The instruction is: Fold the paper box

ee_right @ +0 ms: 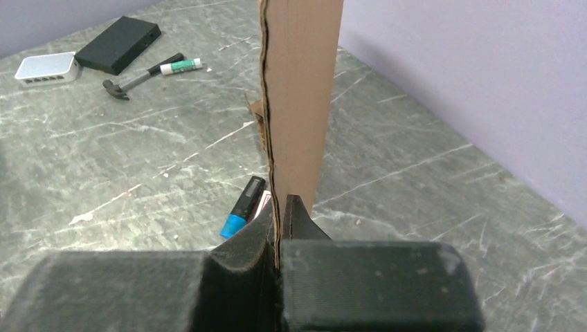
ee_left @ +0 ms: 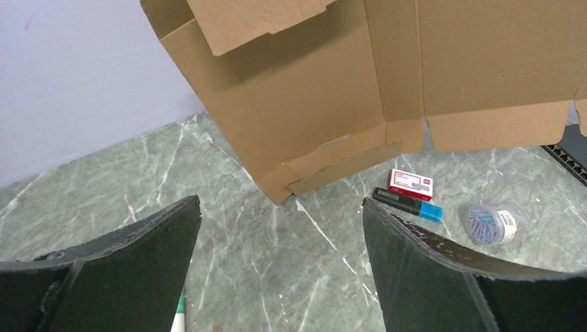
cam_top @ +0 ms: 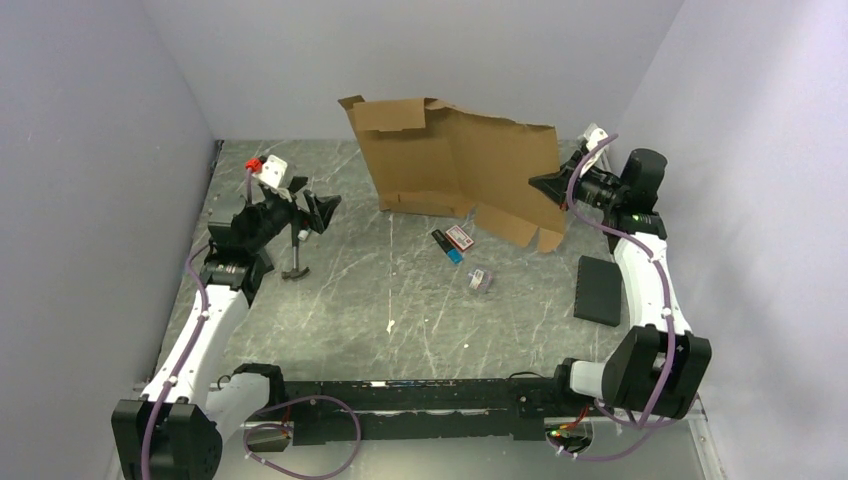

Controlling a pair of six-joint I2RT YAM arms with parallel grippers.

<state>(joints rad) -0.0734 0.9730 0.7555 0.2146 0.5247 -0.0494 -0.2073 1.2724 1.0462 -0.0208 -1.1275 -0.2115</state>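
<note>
Clenches the right pincer (ee_right: 278,228) on the edge of the paper box (ee_right: 301,83), holding it upright straight ahead. Holds the left pincer (ee_left: 280,207) spread and empty, short of the box. Seems barely begun: one top flap bent, no walls up, most folds left

Item: paper box (cam_top: 450,165), plain brown corrugated cardboard, 1 die-cut sheet with flaps, only partly folded.
Pose: near upright at the bench rear, lower-left corner down on the bench, lower-right flaps raised.
Top-left flap: bent forward.
Hold: right edge pinched in the right gripper (cam_top: 540,184) jaws.
</note>
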